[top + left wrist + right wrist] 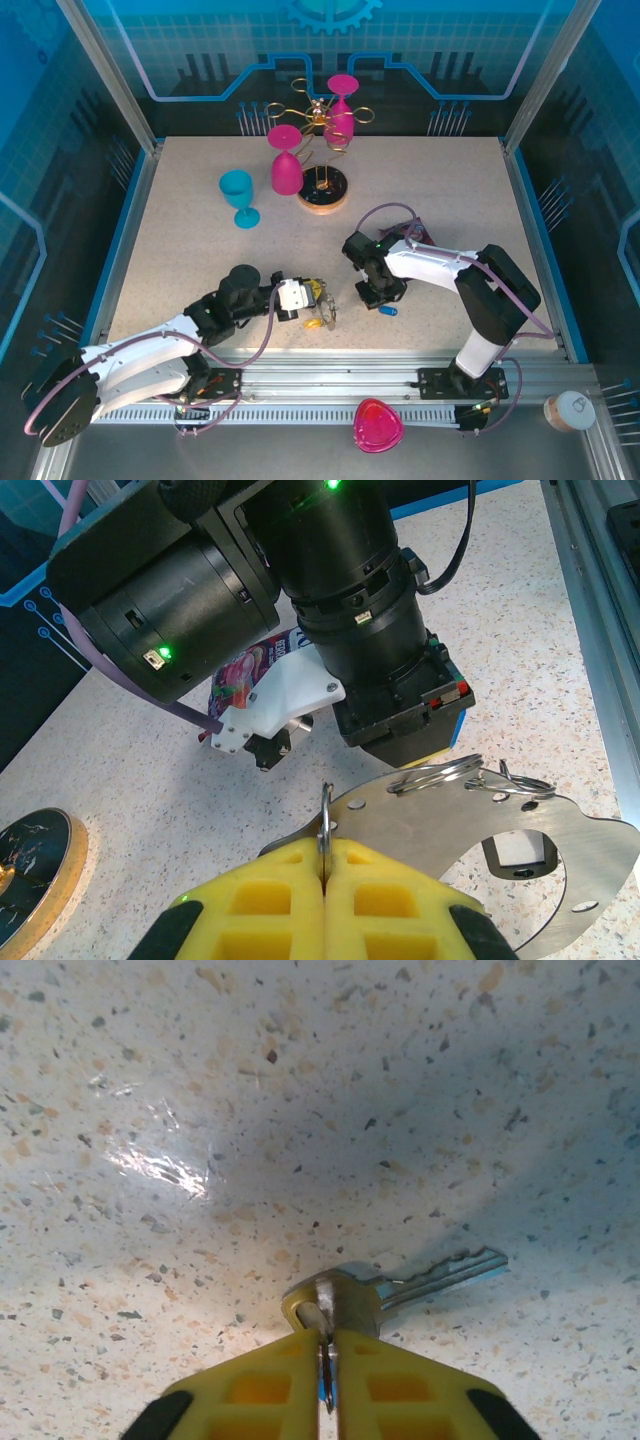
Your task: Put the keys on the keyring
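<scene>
**One claw pinched shut on the ring, the other part open around a key**

The left claw (325, 865) is closed, its yellow pads pressed together on a thin strip of the keyring (326, 805), which stands up edge-on straight out of the fingertips. Just past the tips, the ring's wire loops (468, 772) hold a flat metal plate (600, 860) with a hole in it, up off the table (500, 630). Beyond that, the dark body of the other arm hangs close above. A purple packet (250, 675) shows behind it.

The right claw (325, 1350) is still part open, around a key's head. The blade sticks out ahead of the tips and to their right, low over the speckled surface. Whether it touches is hard to tell.

From above, the two claws are near the front edge, close but apart. A blue key (388, 311) lies loose just beside the right claw, on its near side. Well behind both claws stands the gold wire rack (322, 190).
</scene>
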Robot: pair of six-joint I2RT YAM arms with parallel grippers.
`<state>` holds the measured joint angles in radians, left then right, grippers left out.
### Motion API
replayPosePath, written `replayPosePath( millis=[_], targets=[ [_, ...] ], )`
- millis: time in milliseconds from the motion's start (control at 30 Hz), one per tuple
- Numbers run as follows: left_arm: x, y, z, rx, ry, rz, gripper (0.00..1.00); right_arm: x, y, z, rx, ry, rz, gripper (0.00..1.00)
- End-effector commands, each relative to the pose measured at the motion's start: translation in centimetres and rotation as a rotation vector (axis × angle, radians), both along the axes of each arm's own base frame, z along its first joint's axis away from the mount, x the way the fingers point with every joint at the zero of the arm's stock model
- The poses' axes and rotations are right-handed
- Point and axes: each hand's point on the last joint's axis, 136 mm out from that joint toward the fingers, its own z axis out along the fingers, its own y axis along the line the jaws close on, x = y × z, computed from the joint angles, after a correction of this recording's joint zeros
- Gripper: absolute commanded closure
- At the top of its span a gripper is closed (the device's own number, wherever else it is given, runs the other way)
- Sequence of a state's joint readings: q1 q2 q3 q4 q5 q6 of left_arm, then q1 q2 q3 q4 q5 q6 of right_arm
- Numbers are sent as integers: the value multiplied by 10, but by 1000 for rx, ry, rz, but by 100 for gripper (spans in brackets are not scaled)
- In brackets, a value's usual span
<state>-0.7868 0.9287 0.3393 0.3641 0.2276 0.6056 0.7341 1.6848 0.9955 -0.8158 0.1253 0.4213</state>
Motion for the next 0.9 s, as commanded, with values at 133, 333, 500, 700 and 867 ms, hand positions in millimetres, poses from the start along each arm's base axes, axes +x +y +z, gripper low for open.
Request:
replayPosePath(
  millis=[133,333,500,700,867],
  targets=[
    [-1,-2,4,-3,-29,-11,100,-2,-1,2,-27,17,14,85],
    [-1,-2,4,-2,-28,-12,100,-2,-1,1,-28,20,16,88],
    [-1,-2,4,-1,-28,-12,100,-3,-1,0,-28,27,16,86],
    [-1,-2,4,-2,-28,-12,100,-4,-2,0,-33,30,18,89],
    [0,-2,4,0,-31,-10,100,-4,-2,-1,-36,33,18,94]
  ],
)
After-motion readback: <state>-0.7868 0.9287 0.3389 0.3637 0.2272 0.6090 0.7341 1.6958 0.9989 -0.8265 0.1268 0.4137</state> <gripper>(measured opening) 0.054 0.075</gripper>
